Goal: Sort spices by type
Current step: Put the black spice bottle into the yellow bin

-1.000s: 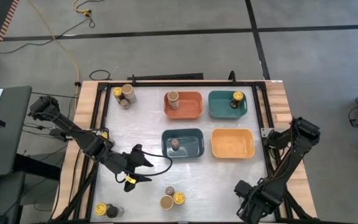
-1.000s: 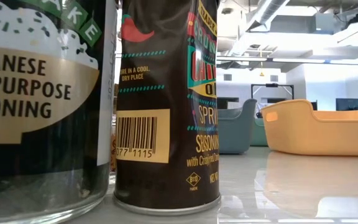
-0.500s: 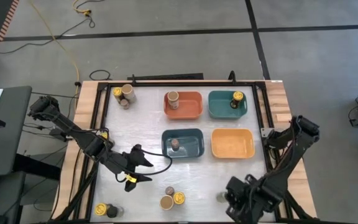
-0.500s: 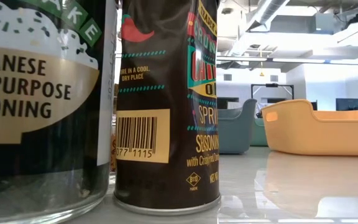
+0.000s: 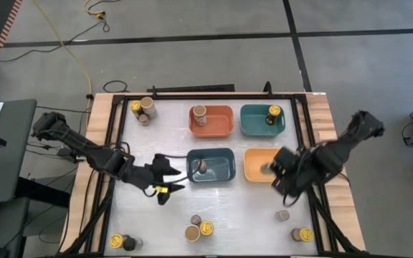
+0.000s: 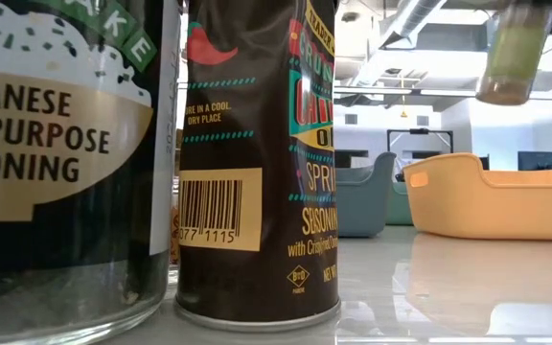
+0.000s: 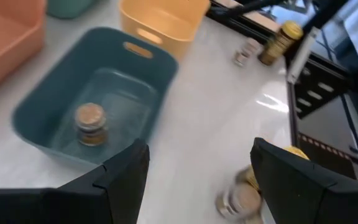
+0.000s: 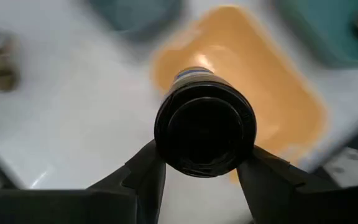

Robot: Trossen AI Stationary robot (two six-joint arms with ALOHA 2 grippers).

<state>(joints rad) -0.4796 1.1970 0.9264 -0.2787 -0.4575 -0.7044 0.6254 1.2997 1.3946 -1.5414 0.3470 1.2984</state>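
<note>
My right gripper (image 5: 269, 170) hangs over the left part of the yellow bin (image 5: 255, 159), shut on a dark-topped spice jar (image 8: 205, 127). The jar's lower end (image 6: 514, 57) shows high above that bin in the low view. My left gripper (image 5: 168, 185) is open and hovers just left of the blue bin (image 5: 224, 172), where a brown-topped jar (image 7: 91, 123) stands. A tan-lidded jar (image 5: 200, 112) stands in the orange bin and a yellow-lidded jar (image 5: 273, 113) in the teal bin. More jars stand loose on the table. My right gripper pinches the jar between its two fingers (image 8: 145, 180), one on each side, at the dark-capped top end (image 8: 166, 149). The fingers come from above, pointing down. The jar is lifted clear and hangs roughly upright below them, over the yellow bin.
Loose jars stand at the far left (image 5: 142, 109), the near middle (image 5: 198, 228), the near left (image 5: 122, 242) and the near right (image 5: 283, 215), (image 5: 302, 234). Two big jars (image 6: 257, 163) fill the low view close up. Bare table lies between the bins and the near jars.
My right arm has come up from the table's near right corner with a jar, lifted it clear and carried it toward the far edge, over the yellow bin. Two jars at the near right now show. My left gripper has moved right and farther, toward the blue bin.
</note>
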